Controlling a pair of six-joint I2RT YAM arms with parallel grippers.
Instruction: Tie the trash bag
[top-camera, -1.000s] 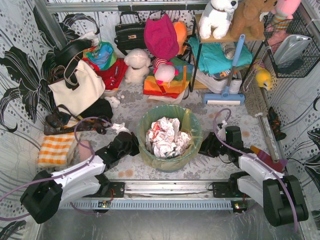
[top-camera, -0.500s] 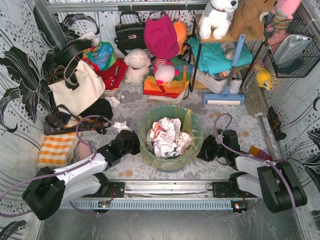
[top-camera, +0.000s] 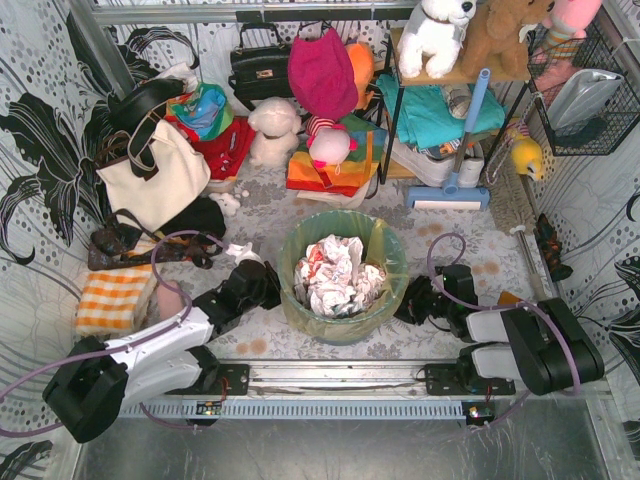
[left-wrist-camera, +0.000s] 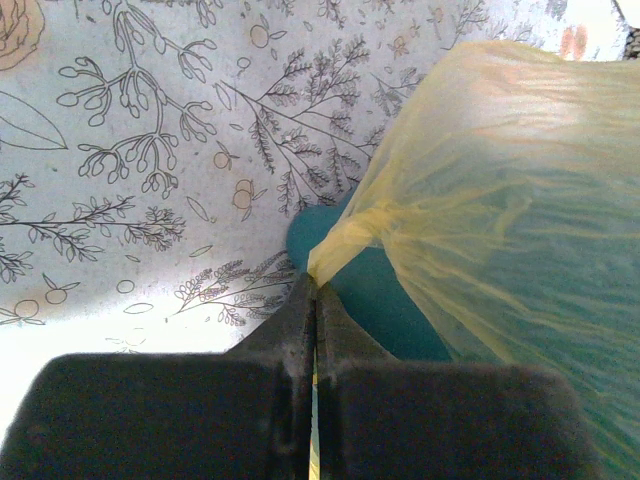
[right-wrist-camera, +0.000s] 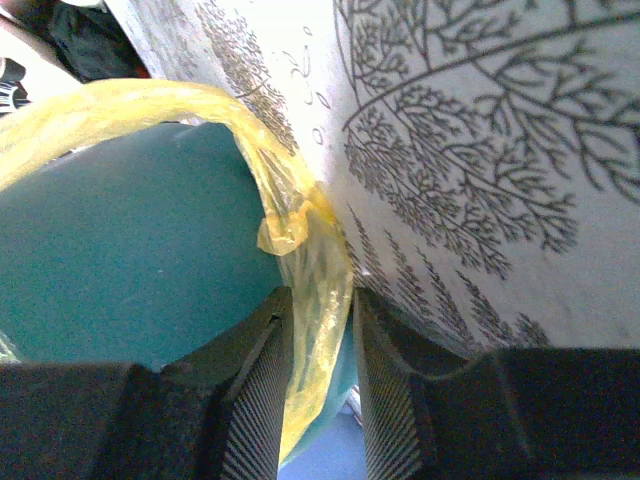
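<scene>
Floral white cloth covers the table (top-camera: 455, 245), with bags and soft toys crowded along the back. At its middle, just ahead of the two arms, stands a teal bin (right-wrist-camera: 130, 260) lined with the yellow bag (top-camera: 385, 250), its rim folded down over the bin's edge. Crumpled white paper (top-camera: 335, 275) fills the bag.

On the bin's left side, the left gripper (left-wrist-camera: 315, 287) is closed tight on a gathered ear of the bag, the film drawn to a taut point at its tips. On the right side, the right gripper (right-wrist-camera: 322, 300) stands narrow, one jaw on either side of the other ear. That ear hangs loose in the gap, and the jaws do not look pressed onto it.

The step in hand seems to be securing this second ear. To do it well, the right jaws should close fully on bunched plastic, well up the ear and not on its thin edge, since such film likely slips and tears. Both ears would then want lifting off the rim together and evenly, to cross above the paper. Pulling one side alone could tip the bin or drag it along the cloth.
</scene>
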